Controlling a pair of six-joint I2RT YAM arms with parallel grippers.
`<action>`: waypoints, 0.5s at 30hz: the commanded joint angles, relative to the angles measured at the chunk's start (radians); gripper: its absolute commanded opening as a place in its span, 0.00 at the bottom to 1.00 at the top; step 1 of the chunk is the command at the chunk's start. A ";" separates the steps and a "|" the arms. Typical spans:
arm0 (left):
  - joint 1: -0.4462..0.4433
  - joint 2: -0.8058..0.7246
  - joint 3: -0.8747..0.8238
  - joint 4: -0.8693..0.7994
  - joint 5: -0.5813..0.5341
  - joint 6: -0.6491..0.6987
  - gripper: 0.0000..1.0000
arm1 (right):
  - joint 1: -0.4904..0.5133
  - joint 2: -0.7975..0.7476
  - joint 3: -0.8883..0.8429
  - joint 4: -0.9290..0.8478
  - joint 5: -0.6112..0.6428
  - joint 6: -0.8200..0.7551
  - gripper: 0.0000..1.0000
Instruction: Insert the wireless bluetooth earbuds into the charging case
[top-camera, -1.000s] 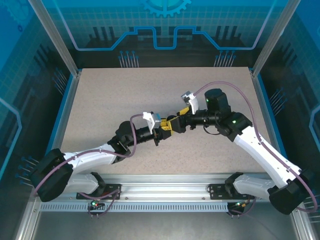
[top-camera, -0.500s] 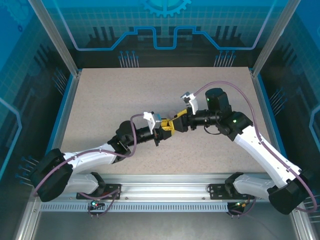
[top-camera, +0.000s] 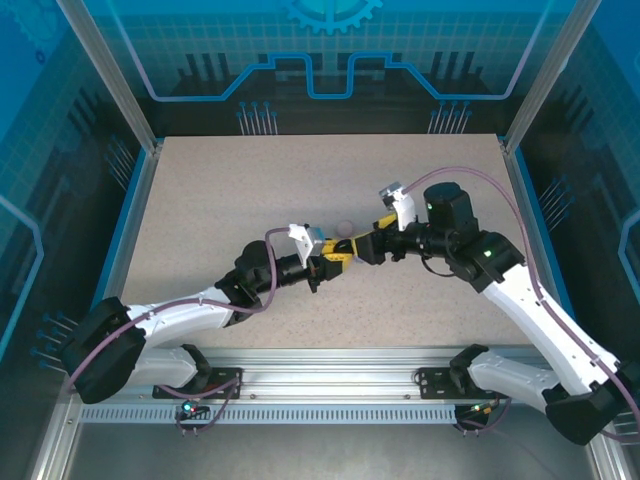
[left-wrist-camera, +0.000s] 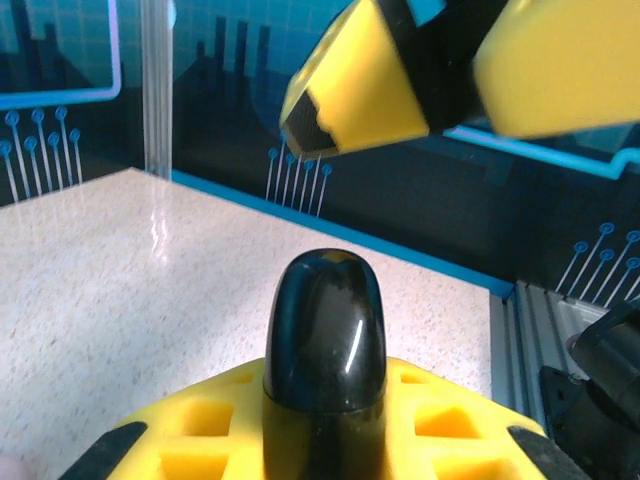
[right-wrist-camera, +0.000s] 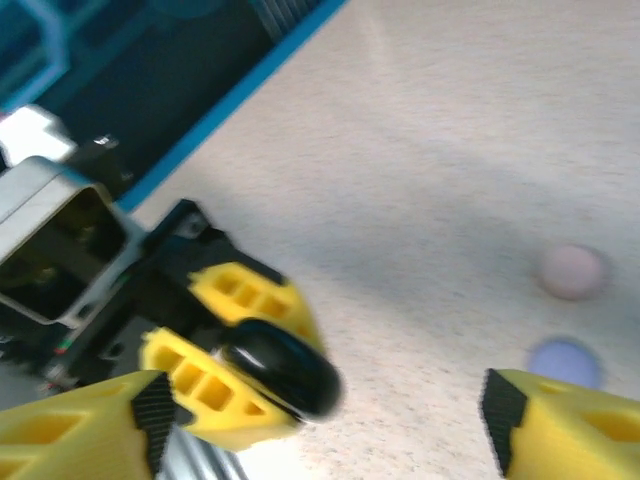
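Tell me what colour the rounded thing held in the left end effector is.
Glossy black. The rounded thing shows best in the left wrist view.

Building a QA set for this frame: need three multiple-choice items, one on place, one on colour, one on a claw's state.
1. Where is the black case? A on the table; B in the left claw; C in the right claw.
2. Colours of the two round items on the table? A pale pink and lilac; B both black; C red and green.
3. The right claw is: A shut on the black case; B shut on nothing; C open.
Key: 1 B, yellow fingers clamp it above the table; 2 A, the right wrist view shows both; 3 C, its fingers stand wide apart.
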 joint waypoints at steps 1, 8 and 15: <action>-0.004 -0.028 0.030 -0.103 -0.066 -0.040 0.00 | -0.011 -0.077 -0.012 -0.065 0.271 0.000 0.98; 0.106 0.039 0.036 -0.235 0.038 -0.322 0.00 | -0.111 -0.129 -0.105 -0.073 0.294 0.050 1.00; 0.175 0.294 0.075 -0.172 0.153 -0.575 0.00 | -0.161 -0.124 -0.158 -0.045 0.265 0.078 1.00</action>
